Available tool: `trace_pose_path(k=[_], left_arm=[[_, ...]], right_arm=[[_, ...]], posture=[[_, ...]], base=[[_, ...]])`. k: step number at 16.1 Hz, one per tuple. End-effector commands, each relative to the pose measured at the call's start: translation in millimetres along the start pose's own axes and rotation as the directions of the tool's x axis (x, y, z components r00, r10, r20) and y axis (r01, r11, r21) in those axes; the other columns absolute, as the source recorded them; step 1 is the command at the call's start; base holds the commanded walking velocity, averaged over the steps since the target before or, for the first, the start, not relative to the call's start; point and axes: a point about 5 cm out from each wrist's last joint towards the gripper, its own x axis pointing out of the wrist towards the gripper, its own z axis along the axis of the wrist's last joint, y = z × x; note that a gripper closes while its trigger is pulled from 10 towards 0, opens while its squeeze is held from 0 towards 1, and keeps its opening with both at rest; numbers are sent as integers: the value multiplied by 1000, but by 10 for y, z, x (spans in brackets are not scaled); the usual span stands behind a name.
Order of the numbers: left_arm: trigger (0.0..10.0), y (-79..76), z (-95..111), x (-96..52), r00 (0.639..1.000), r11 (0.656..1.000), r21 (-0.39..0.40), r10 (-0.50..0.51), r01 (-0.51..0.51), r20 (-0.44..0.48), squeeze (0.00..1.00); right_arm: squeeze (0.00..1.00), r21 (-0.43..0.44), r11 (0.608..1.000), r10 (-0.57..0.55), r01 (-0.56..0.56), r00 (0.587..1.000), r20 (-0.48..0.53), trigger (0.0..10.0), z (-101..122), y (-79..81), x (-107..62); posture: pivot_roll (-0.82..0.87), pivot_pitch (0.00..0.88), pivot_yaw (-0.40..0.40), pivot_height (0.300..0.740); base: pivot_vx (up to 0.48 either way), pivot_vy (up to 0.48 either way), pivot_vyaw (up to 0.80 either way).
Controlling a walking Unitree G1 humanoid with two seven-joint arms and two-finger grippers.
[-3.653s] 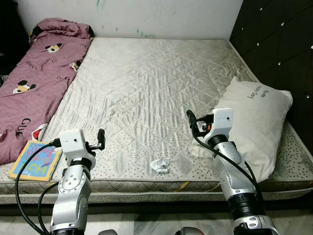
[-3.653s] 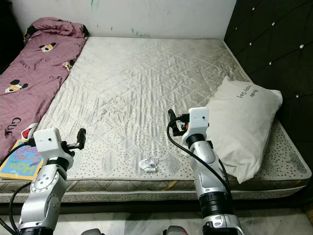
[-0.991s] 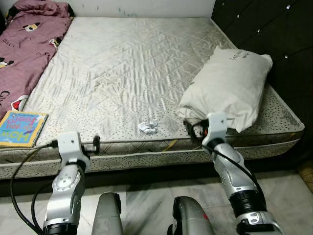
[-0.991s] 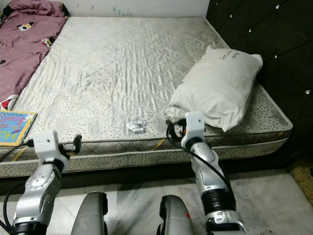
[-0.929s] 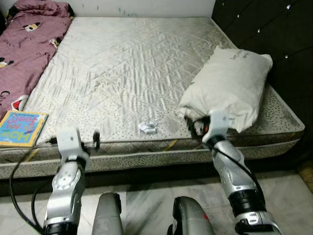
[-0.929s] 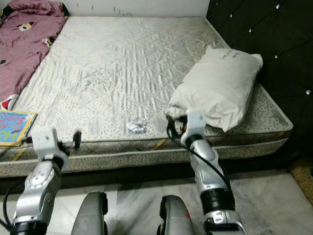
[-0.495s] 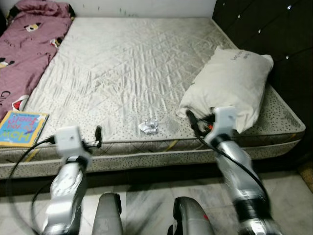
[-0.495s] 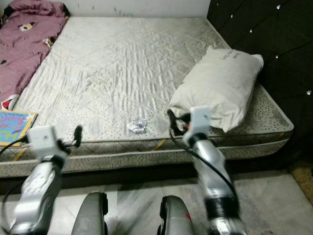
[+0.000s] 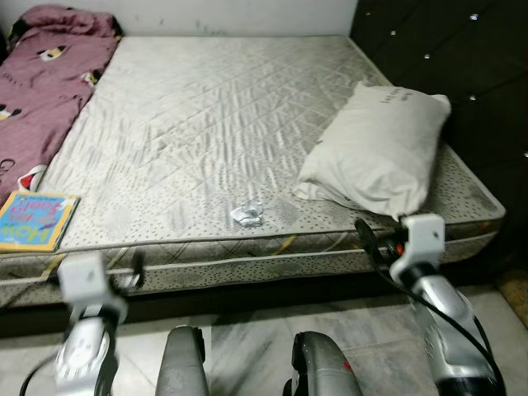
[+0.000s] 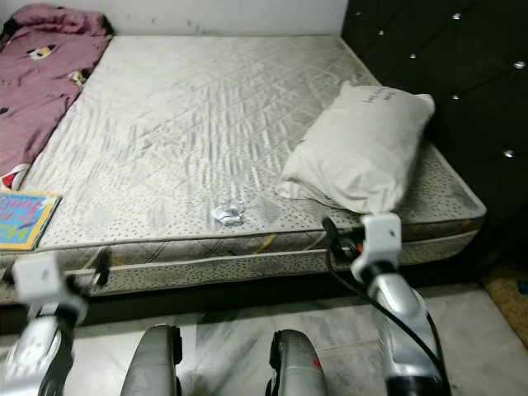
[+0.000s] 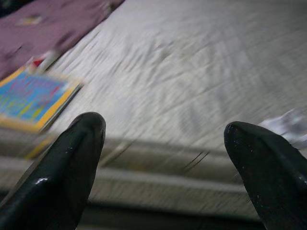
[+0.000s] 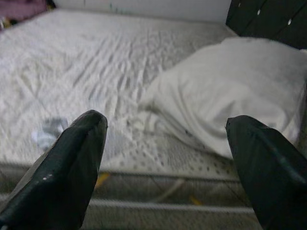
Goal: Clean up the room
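Since the earlier frames you had stepped back from the bed [image 9: 247, 124] and dropped both arms: the right tool [image 9: 363, 235], which had been up against the pillow [image 9: 375, 148], had come away from it and sat lower, in front of the mattress edge, and the left tool [image 9: 136, 268] had sunk below that edge too. Both tools were wide open and held nothing; in each wrist view the two fingers [image 12: 67, 172] stood far apart with the bed between them.

The pillow lay just beyond your right tool, up and slightly toward the left tool, resting on the mattress near the dark headboard [image 9: 445, 58]. The crumpled wrapper [image 9: 247, 214] lay near the mattress's front edge, between the two tools and beyond them, closer to the right one. The book [image 9: 33, 221] lay on the mattress beyond the left tool, to its outer side, and the maroon blanket [image 9: 37, 74] stretched farther back behind it.
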Motion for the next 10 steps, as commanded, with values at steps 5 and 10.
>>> trace_pose_path(k=[5,10], left_arm=[[10000,-226,355,111,992,997,-36,-58,62,110,0],[10000,-396,366,72,989,989,-72,-125,131,85,0]], right_arm=[[0,54,988,140,-145,987,83,10000,242,468,161],[0,76,986,145,-147,989,36,10000,250,481,136]], posture=[[-25,34,-26,641],[-38,117,-19,641]], base=[[0,0,344],[0,0,230]])
